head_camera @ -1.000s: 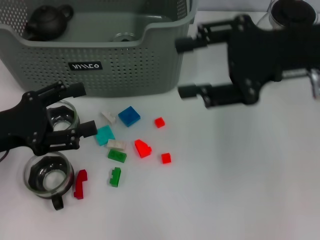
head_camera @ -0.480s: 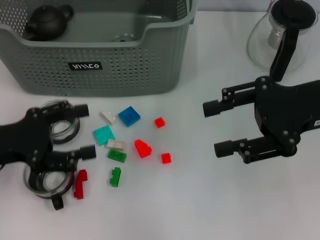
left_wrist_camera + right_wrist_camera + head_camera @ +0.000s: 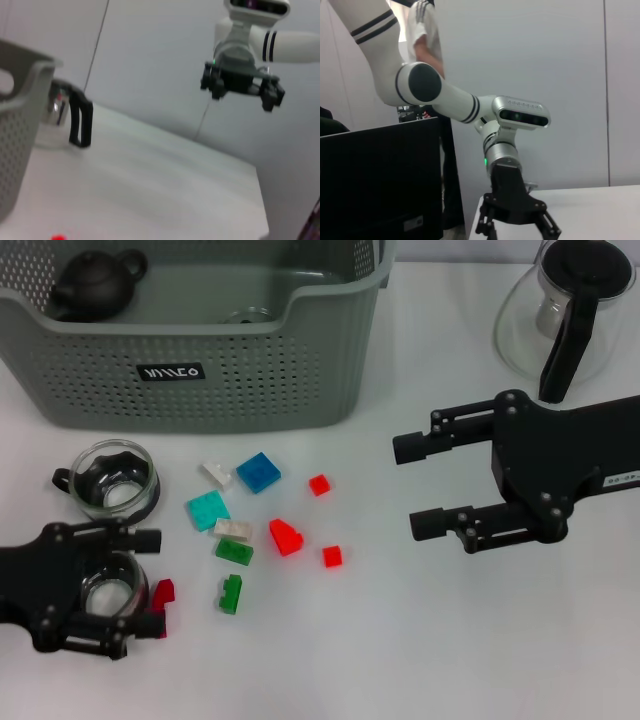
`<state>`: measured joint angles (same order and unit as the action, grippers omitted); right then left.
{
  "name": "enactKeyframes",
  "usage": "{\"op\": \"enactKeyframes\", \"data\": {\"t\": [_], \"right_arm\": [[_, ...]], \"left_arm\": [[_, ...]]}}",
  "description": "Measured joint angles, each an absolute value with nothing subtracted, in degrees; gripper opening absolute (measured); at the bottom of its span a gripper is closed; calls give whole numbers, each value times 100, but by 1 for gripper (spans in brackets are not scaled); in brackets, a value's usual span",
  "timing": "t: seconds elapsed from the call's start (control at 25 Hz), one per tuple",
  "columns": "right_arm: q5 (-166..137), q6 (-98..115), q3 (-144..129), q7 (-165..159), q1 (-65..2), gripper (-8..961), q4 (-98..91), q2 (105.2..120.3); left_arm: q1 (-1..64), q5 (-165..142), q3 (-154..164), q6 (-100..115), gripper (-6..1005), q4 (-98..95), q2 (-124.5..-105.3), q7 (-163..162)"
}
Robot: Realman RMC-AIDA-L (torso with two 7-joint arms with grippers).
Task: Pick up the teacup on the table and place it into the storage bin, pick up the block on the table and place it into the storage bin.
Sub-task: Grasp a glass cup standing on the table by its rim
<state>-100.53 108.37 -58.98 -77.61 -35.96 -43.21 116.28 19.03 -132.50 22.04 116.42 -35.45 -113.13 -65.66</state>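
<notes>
The bin (image 3: 200, 370) sits at the back left of the worktop (image 3: 400, 640), a teapot (image 3: 95, 282) in its far left corner. A jug (image 3: 565, 310) stands back right. Blocks (image 3: 258, 472) lie scattered before the bin, two cups (image 3: 115, 480) to their left, one nearer than the other.

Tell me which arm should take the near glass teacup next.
Left. The left gripper is open with its fingers above the near teacup; the right gripper hangs open across the table, past the scattered blocks.
</notes>
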Motion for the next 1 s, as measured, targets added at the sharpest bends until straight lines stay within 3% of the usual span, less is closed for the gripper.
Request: {"op": "enactKeyframes", "data": {"t": [0.64,1.0], "right_arm": [[-10050,10282,-5915,-7850,-4092,676,-3699,11662],[-10030,9725,-5887,-7845,-4137,677,-3567,11717]], "left_arm": [[1948,-13479,2242,11735,815,-4849,-11367,-6668],[2001,-13497,2767,11724,813,-5652,-11544,-6647]]}}
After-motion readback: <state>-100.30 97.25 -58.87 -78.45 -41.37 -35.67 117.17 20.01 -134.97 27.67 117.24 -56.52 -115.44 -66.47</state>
